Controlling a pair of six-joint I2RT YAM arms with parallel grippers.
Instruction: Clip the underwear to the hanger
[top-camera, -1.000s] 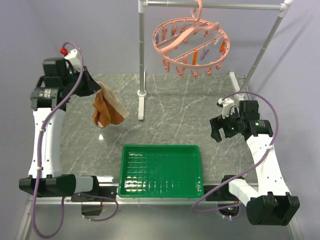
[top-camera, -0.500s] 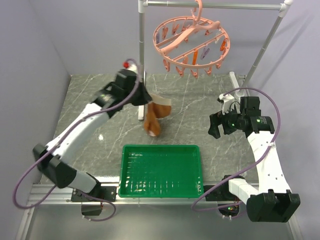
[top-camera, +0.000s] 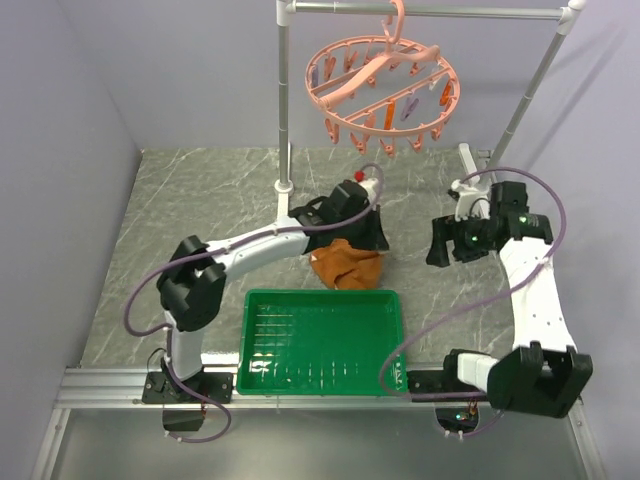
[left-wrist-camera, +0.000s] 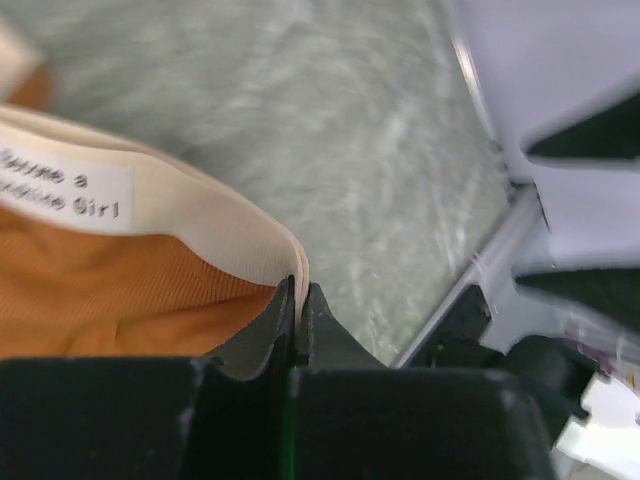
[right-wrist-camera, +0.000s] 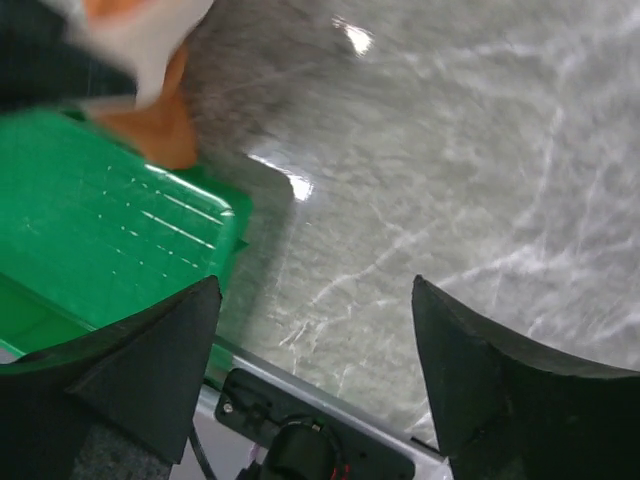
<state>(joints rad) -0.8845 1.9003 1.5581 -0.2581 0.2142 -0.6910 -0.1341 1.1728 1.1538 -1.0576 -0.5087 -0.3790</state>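
Note:
The rust-orange underwear (top-camera: 345, 263) with its cream waistband (left-wrist-camera: 190, 215) hangs from my left gripper (top-camera: 368, 240) over the table's middle, just beyond the green tray. The left jaws (left-wrist-camera: 297, 290) are shut on the waistband's edge. The salmon-pink ring hanger (top-camera: 380, 85) with several dangling clothespins hangs from the grey rack's top bar, above and behind the underwear. My right gripper (top-camera: 437, 252) is open and empty at the right, its fingers (right-wrist-camera: 150, 350) spread wide over the marble. A blurred part of the underwear (right-wrist-camera: 150, 90) shows at the right wrist view's top left.
A green mesh tray (top-camera: 322, 340) sits at the table's near edge; its corner shows in the right wrist view (right-wrist-camera: 110, 230). The grey rack's upright post (top-camera: 284, 100) stands behind the left arm and its slanted leg (top-camera: 530, 90) at the right. Purple walls surround the table.
My left arm swung from the far left to the table's middle, carrying the underwear with it. My right gripper stayed nearly in place.

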